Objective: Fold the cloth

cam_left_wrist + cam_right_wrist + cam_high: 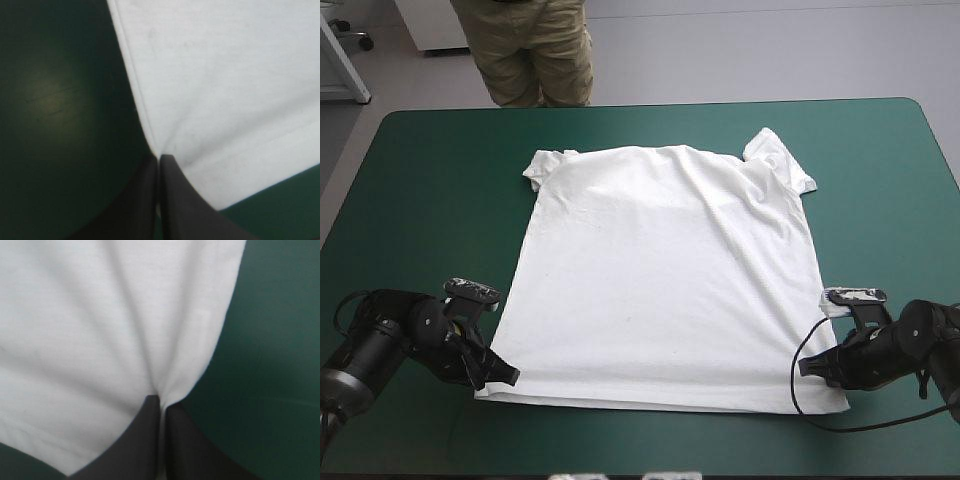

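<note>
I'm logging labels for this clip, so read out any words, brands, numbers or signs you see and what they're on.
None: no text can be read anywhere. The T-shirt is plain white with no print or tag showing. The teal-green cover, the left claw and the right claw bear no lettering.

The T-shirt (670, 290) is white cloth, soft and matt, with no gloss anywhere. It lies mostly smooth, with shallow creases toward the table's far right corner and small puckers where it is pinched. A stitched hem band runs along its side at the table's near edge. The teal-green cover (420, 200) looks smooth with a faint sheen; a pale patch of reflected light shows in the left wrist view. The black fingers (177, 205) of the left gripper (160, 158) and the right gripper (160, 399) look smooth and matt, like plastic or rubber.
</note>
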{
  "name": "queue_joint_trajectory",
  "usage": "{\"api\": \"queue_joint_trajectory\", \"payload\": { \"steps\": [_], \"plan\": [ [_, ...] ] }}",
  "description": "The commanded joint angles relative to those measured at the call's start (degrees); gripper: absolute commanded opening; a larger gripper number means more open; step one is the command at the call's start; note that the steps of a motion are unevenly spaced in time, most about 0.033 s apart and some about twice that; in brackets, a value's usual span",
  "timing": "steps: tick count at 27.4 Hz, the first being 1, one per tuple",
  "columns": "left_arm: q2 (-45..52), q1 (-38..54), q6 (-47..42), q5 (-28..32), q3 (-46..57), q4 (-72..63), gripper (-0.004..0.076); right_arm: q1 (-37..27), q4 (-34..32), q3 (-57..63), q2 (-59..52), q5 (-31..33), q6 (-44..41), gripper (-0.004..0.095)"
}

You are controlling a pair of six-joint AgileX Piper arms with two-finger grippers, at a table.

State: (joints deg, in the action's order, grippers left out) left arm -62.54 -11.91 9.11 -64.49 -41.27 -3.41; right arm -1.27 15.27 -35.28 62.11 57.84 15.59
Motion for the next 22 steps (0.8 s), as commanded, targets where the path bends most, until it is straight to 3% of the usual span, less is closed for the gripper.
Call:
{"api": "queue_joint_trajectory", "payload": {
  "steps": [1,3,5,8,10,15,20,22],
  "plan": [
    [1.02,0.03,0.25,-0.96,-1.31,-0.29,-0.0008,0.12,-0.10,-1.00,-1.01,-0.47,0.13,-0.0013],
    [1.02,0.03,0.65,-1.19,-1.31,-0.66,0.0046,0.12,-0.10,-1.00,-1.01,-0.23,0.13,-0.0010],
    [1.02,0.03,1.06,-1.19,-1.31,-2.30,0.0176,0.12,0.01,-1.00,-1.01,-0.12,0.13,0.0007],
    [1.02,0.03,1.06,-1.19,-1.31,-3.34,0.0335,0.12,0.01,-1.00,-1.07,0.03,0.13,0.0119],
    [1.02,0.03,1.06,-0.71,-1.31,-3.30,0.0400,0.12,0.01,-1.00,-1.20,0.03,0.13,0.0213],
    [1.02,0.03,-1.04,5.96,-1.73,-3.18,0.0417,0.12,0.34,-3.15,-3.54,-0.83,-0.86,0.0450],
    [-0.31,0.03,-9.11,21.26,-5.06,-1.23,0.0417,0.01,0.30,-11.61,-6.20,-3.94,-1.35,0.0470],
    [-3.26,0.03,-11.14,24.31,-8.37,-0.25,0.0417,0.01,0.30,-16.51,-6.05,-4.47,-1.35,0.0470]
  ]
}}
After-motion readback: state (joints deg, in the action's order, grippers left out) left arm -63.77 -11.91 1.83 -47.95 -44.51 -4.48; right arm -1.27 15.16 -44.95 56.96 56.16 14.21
